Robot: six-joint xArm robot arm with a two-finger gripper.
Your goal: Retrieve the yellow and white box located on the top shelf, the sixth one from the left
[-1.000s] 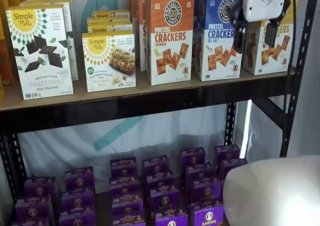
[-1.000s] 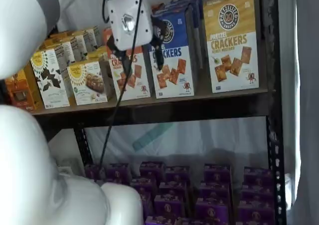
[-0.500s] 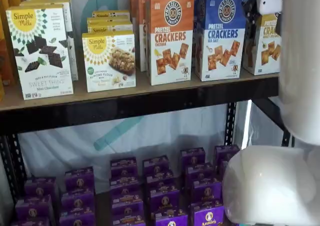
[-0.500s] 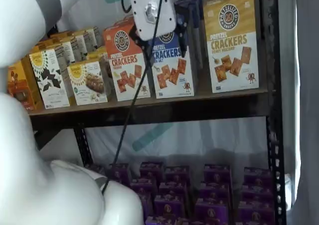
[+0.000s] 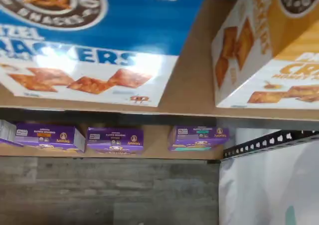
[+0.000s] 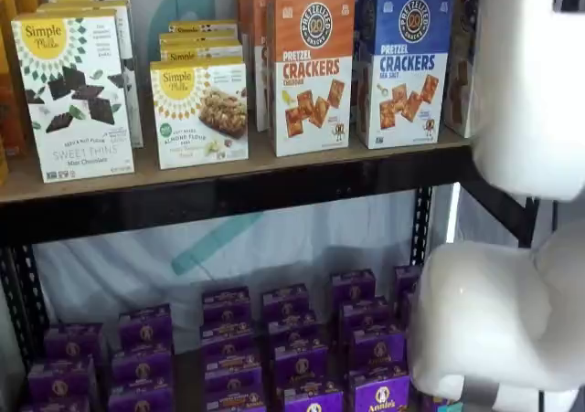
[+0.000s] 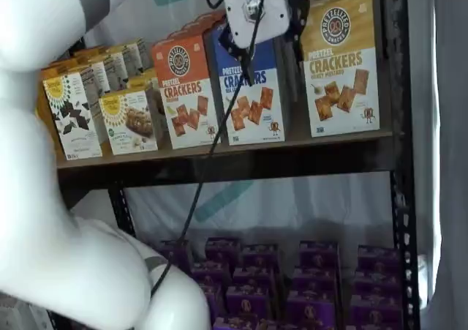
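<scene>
The yellow and white box [image 7: 341, 65] stands at the right end of the top shelf [image 7: 241, 163], upright, its front facing out. In a shelf view my gripper [image 7: 270, 46] hangs open in front of the blue-topped carton [image 7: 256, 107], just left of the yellow box and not touching it. One black finger [image 7: 243, 63] overlaps the blue carton, the other sits near the yellow box's left edge. The wrist view shows the yellow box [image 5: 269, 50] and the blue carton [image 5: 89, 40] with bare shelf board between them. In a shelf view my white arm [image 6: 530, 83] hides nearly all of the yellow box.
An orange-topped carton [image 7: 186, 88] stands left of the blue one, with Simple Mills boxes [image 6: 73, 92] further left. A black perforated upright [image 7: 398, 125] stands close to the yellow box's right side. Purple boxes [image 7: 314, 271] fill the lower shelf.
The gripper has moved right along the top shelf, from in front of the orange and blue cartons to beside the yellow box. My arm now covers the yellow box in a shelf view.
</scene>
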